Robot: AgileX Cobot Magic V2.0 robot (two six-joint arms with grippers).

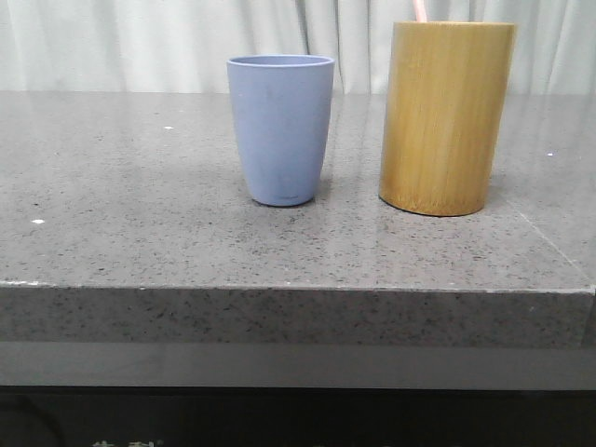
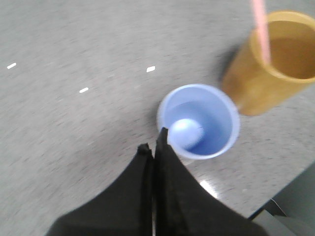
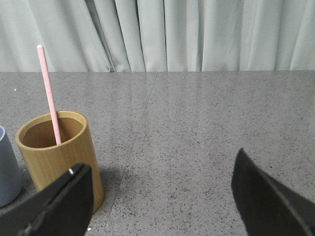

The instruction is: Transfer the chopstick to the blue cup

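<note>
The blue cup point(image 1: 280, 128) stands upright mid-table, left of a taller tan bamboo cylinder point(image 1: 446, 116). A pale pink chopstick tip point(image 1: 420, 10) pokes out of the cylinder's top. From the left wrist view the blue cup point(image 2: 199, 121) looks empty, and the pink chopstick point(image 2: 260, 27) leans inside the bamboo cylinder point(image 2: 275, 64). My left gripper point(image 2: 152, 141) hovers above the table beside the cup's rim, its fingers pressed together on nothing. My right gripper point(image 3: 162, 167) stands wide open near the bamboo cylinder point(image 3: 58, 150), where the chopstick point(image 3: 48, 93) rises; the blue cup's edge point(image 3: 7, 169) shows beside it.
The grey speckled stone table point(image 1: 140, 205) ends at a front edge point(image 1: 279, 289). Pale curtains point(image 1: 140, 42) hang behind it. Small white marks point(image 2: 150, 69) dot the surface.
</note>
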